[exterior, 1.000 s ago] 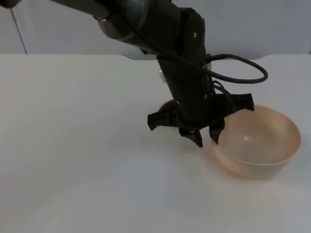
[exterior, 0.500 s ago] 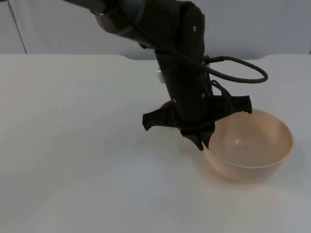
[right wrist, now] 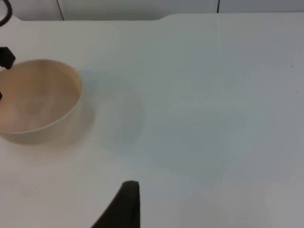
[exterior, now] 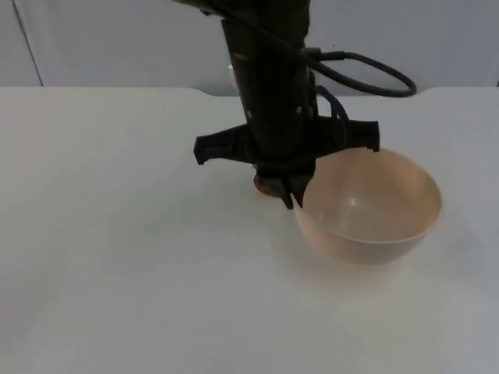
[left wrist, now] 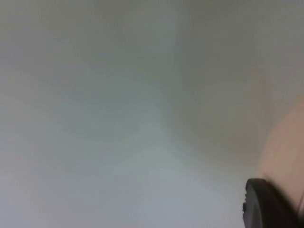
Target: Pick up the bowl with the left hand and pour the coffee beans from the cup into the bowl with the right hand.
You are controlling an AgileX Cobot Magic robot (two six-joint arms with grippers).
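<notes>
The left gripper [exterior: 290, 196] pinches the near-left rim of the bowl [exterior: 374, 204], fingers closed on its wall. The bowl is round, smooth, pale peach, matte like plastic, mouth up and slightly tipped, held right of centre above the white table [exterior: 117, 257].

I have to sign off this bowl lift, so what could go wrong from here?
The left gripper holds the bowl by one point on its rim only, so the bowl might tilt or slip from the jaws as it is carried over the table. The bowl looks lifted, so a slip would drop it. A small reddish-brown thing lies just behind the gripper and could get knocked.
</notes>
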